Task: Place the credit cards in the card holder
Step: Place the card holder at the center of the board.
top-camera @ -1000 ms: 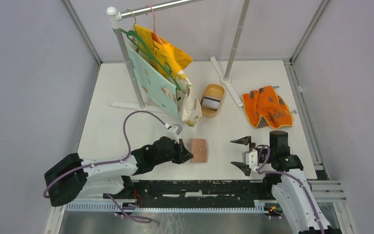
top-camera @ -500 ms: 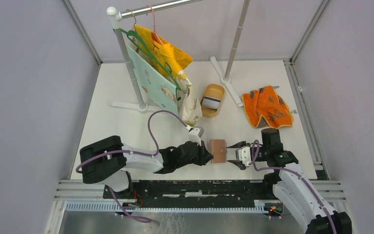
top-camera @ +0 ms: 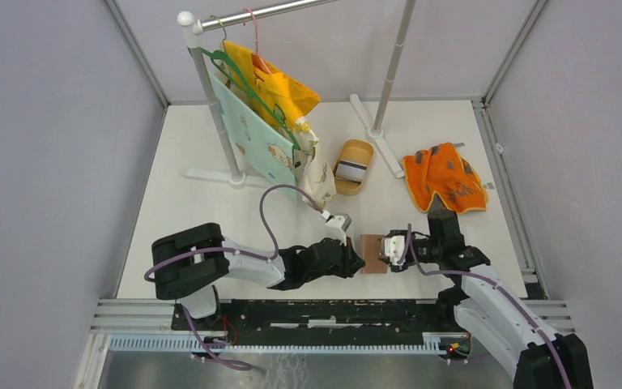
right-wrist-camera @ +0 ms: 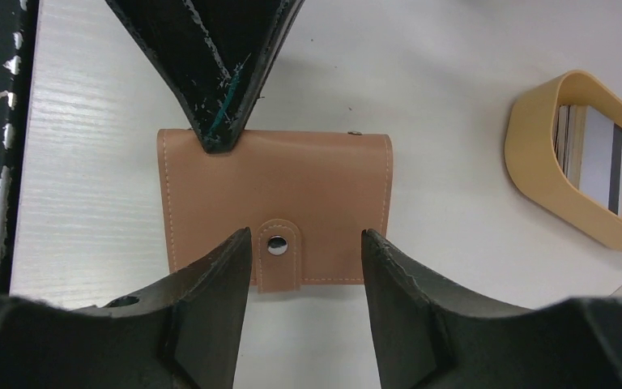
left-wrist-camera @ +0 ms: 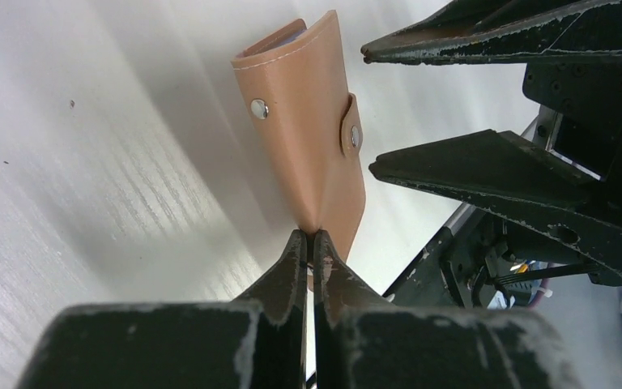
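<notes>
Two grippers at card holder [right-wrist-camera: 291,182]: L gripper [left-wrist-camera: 308,235] pinches its edge; R gripper [right-wrist-camera: 305,239] part-open, jaws astride strap tab [right-wrist-camera: 278,263]. Holder closed, front-centre of table [top-camera: 210,162]. Credit cards [right-wrist-camera: 595,166] in tan dish [right-wrist-camera: 534,162], well apart. Nil inserted; opening + loading left, by est.

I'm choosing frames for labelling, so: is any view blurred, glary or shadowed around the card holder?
Top external: even light, sharp, the card holder small between the arms. Left wrist: glare whitens the table behind it; the left fingers nearest the lens look soft. Right wrist: card holder crisp and evenly lit; the right fingers slightly blurred at the bottom edge.
</notes>
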Controlling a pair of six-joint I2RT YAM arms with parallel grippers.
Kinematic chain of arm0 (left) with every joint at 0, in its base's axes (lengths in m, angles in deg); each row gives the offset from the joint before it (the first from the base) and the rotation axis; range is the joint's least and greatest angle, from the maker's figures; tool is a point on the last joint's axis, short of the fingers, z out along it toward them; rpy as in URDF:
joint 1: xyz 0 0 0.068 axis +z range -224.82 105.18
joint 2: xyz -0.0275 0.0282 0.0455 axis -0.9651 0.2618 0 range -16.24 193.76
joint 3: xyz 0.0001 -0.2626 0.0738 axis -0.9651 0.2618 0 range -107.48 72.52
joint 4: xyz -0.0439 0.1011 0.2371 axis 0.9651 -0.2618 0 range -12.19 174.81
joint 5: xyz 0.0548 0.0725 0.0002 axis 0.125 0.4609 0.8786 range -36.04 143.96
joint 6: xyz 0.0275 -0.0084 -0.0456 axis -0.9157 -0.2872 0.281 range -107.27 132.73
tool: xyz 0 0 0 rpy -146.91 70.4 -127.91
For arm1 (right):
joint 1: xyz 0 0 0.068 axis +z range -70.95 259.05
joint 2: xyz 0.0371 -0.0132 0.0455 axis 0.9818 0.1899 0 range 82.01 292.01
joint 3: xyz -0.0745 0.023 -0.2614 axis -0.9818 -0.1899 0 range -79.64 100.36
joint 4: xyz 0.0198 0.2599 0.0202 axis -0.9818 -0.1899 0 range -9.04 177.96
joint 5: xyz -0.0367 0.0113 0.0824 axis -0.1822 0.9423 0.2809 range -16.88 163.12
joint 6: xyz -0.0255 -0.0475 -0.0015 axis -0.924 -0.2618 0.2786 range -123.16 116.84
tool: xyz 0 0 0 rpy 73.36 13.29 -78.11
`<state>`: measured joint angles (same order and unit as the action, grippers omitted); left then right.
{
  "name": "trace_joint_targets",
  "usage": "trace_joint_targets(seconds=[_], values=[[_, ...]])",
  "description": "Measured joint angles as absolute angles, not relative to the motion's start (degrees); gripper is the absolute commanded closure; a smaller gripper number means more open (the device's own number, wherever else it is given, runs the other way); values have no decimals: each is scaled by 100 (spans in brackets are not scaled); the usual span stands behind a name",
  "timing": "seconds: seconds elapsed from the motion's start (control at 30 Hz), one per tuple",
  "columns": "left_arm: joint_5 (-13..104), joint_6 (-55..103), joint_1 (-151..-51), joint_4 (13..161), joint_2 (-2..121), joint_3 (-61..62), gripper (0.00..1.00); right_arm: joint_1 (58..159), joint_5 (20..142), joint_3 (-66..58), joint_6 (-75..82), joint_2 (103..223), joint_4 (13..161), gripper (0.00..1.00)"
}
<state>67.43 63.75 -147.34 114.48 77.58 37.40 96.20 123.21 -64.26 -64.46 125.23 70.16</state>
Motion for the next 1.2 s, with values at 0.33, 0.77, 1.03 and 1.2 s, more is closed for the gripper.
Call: trace_joint_targets(seconds=[0.33, 0.77, 1.03, 1.2], values=[[6791, 6308, -14834, 11358, 8066, 3413, 98, 9841, 11840, -6426, -6649, 12755, 6987, 44], [6975, 6260, -14862, 11185, 8073, 3406, 98, 9978, 11453, -6426, -6730, 13030, 6926, 55], [7062, 6063, -14928, 11085, 8125, 3338, 98, 10107, 11366, -6422, -6749, 13198, 6950, 63], [7100, 6004, -14943, 11039, 8151, 3308, 98, 10136, 11331, -6411, -6749, 13233, 6946, 71]])
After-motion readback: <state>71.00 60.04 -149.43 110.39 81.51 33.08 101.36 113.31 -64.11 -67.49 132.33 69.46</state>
